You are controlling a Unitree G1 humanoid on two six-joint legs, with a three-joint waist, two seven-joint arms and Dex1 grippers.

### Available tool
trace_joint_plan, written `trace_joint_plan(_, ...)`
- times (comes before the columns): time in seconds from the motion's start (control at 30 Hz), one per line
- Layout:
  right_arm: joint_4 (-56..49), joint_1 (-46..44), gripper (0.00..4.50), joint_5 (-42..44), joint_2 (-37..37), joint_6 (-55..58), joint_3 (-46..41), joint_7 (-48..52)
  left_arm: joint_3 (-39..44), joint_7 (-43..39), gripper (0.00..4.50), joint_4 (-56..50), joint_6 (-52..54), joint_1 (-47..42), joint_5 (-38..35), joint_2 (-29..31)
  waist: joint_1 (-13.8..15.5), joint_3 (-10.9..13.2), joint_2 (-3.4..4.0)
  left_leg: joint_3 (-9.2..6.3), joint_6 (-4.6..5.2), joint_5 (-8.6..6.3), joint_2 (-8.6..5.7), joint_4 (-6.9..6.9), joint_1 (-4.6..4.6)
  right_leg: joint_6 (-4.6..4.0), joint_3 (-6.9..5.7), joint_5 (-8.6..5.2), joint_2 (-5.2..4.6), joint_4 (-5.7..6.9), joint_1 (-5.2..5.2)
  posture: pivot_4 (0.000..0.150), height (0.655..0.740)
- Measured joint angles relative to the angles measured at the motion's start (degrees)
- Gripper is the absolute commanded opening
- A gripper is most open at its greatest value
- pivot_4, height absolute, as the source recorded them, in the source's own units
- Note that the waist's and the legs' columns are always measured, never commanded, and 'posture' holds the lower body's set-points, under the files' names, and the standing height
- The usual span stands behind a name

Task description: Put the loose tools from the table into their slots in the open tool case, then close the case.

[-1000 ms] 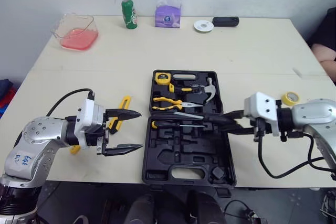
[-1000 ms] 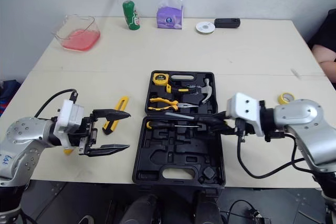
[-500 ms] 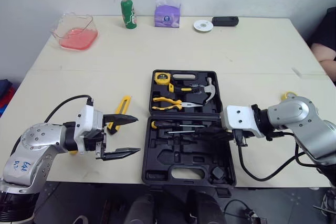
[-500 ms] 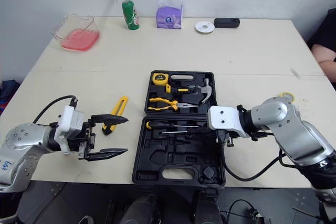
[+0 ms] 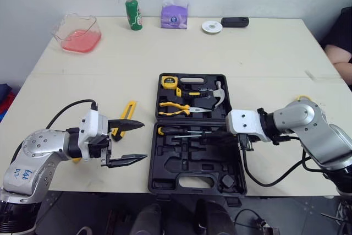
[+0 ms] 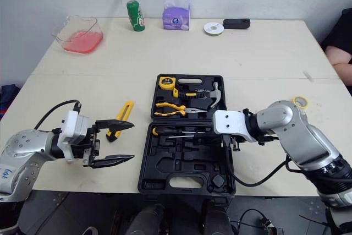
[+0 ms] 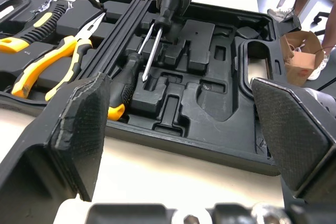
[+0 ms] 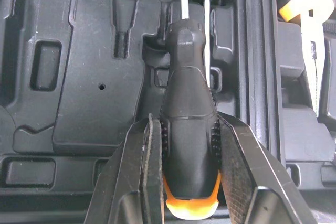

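Right gripper clamps a screwdriver low over the case's front half. Left gripper, spread wide, hangs left of the case near a yellow tool, unstowed; case open.

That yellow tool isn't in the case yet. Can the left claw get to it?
Probably yes. The left claw is open and empty, right beside the yellow tool, with nothing between them.
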Motion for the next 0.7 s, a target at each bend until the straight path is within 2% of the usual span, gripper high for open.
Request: trace_joint_plan(0.7, -1.36, 1.46, 1.00, -1.71, 0.85, 2.28, 0.30, 0.68, 0.01, 0.67, 4.50, -0.02, -0.18, 1.04, 0.11, 0.00, 0.01, 0.00, 0.00, 0.00, 0.00, 0.00, -0.01, 0.00, 0.00, 0.00, 0.00, 0.00, 0.02, 0.01, 0.00, 0.150, 0.7400)
